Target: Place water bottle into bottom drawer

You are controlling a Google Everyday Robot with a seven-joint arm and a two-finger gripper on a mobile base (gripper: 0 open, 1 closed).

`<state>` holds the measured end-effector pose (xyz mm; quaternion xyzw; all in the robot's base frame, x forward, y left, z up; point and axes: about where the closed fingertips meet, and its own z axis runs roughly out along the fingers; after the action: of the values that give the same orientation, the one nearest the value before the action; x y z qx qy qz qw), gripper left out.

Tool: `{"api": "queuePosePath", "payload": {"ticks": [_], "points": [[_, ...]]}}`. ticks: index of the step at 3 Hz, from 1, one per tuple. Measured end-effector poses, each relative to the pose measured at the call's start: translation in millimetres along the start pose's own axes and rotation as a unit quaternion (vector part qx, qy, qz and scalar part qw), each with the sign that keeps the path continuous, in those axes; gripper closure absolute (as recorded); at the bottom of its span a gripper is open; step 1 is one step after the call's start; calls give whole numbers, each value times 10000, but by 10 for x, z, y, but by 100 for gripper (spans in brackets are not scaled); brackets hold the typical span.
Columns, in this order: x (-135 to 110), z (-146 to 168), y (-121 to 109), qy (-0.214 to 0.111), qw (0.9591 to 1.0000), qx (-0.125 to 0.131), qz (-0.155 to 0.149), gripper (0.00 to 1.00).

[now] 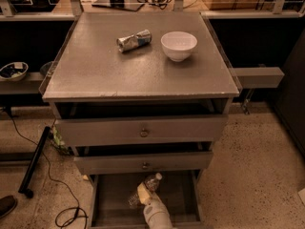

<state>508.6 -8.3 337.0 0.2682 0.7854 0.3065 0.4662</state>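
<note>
The grey cabinet stands in the middle, its bottom drawer pulled out at the lower edge of the camera view. The water bottle lies tilted over the drawer's floor, white cap pointing up and right. My gripper reaches up from the bottom edge on a white arm and is at the bottle's middle, inside the drawer. The bottle's base sticks out to the lower left of the gripper.
On the cabinet top lie a crumpled silver-blue can and a white bowl. The two upper drawers with round knobs stand slightly open. A black cable and a black bar lie on the floor at left.
</note>
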Motion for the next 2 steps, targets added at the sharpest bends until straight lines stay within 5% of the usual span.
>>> {"api": "queuePosePath", "payload": {"ticks": [2], "points": [[96,114,-417,159,9963,383,749,100]]}}
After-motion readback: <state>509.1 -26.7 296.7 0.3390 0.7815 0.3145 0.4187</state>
